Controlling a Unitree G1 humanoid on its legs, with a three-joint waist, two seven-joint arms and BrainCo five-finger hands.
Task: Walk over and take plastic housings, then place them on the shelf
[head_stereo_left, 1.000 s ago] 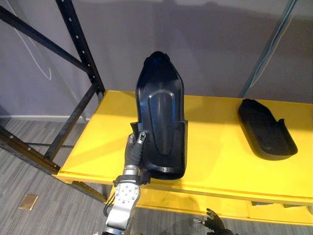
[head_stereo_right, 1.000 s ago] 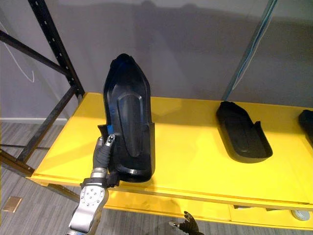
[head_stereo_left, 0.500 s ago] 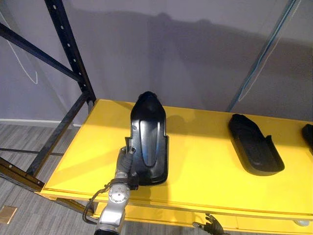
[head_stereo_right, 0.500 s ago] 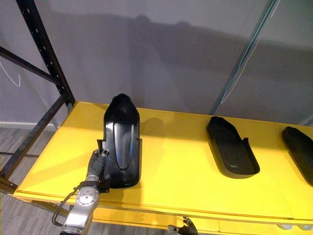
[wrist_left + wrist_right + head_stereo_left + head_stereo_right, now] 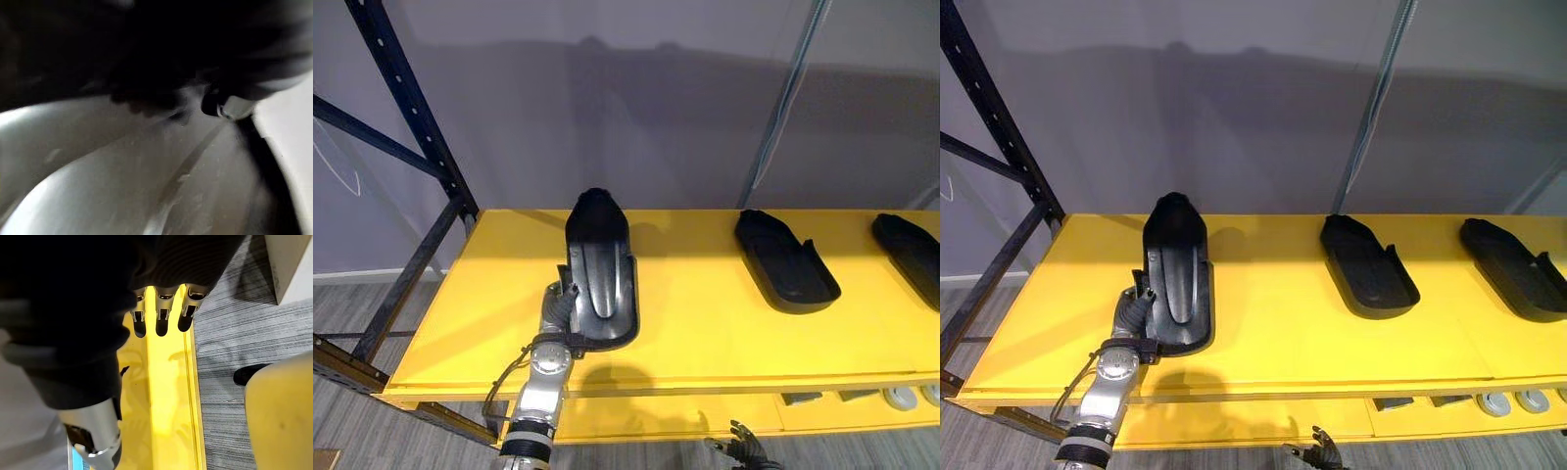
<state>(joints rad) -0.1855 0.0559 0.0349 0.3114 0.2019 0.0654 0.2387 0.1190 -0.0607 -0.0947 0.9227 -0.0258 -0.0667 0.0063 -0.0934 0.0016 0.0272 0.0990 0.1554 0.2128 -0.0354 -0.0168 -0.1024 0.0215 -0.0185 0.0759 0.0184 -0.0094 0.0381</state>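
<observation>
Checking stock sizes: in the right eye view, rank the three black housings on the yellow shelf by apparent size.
1. Left housing, though nearest the camera, so unsure.
2-3. Middle housing and right housing look alike.

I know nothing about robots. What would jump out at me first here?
The bright yellow shelf running across the scene stands out first. At its left part, a long black housing is gripped at its left edge by the robot's left hand. Two more housings lie farther right, one near the middle and one at the right end.
</observation>
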